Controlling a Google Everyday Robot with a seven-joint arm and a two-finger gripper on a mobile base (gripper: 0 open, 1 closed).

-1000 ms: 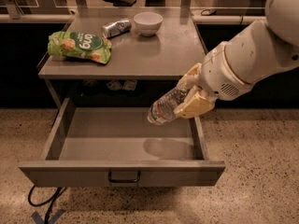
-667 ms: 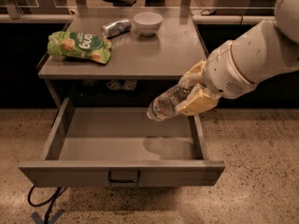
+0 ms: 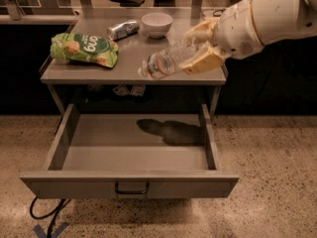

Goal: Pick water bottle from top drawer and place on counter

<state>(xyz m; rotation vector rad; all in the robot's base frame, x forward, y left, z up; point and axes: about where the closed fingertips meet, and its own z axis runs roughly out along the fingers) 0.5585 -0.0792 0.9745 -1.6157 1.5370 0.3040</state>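
My gripper (image 3: pixel 200 46) is shut on the water bottle (image 3: pixel 166 61), a clear crinkled bottle with a coloured label band. It holds the bottle tilted, base end pointing left, over the right front part of the counter (image 3: pixel 129 68). The arm reaches in from the upper right. The top drawer (image 3: pixel 131 182) stands pulled out below the counter, with nothing lying in it; the arm's shadow falls on its floor.
On the counter lie a green snack bag (image 3: pixel 84 48) at the left, a shiny silver can (image 3: pixel 123 29) and a white bowl (image 3: pixel 156 24) at the back. A dark cable (image 3: pixel 47 212) lies on the speckled floor by the drawer's left front corner.
The gripper has lifted the bottle up from above the drawer's right side to over the counter's right front part. The drawer has stayed open.
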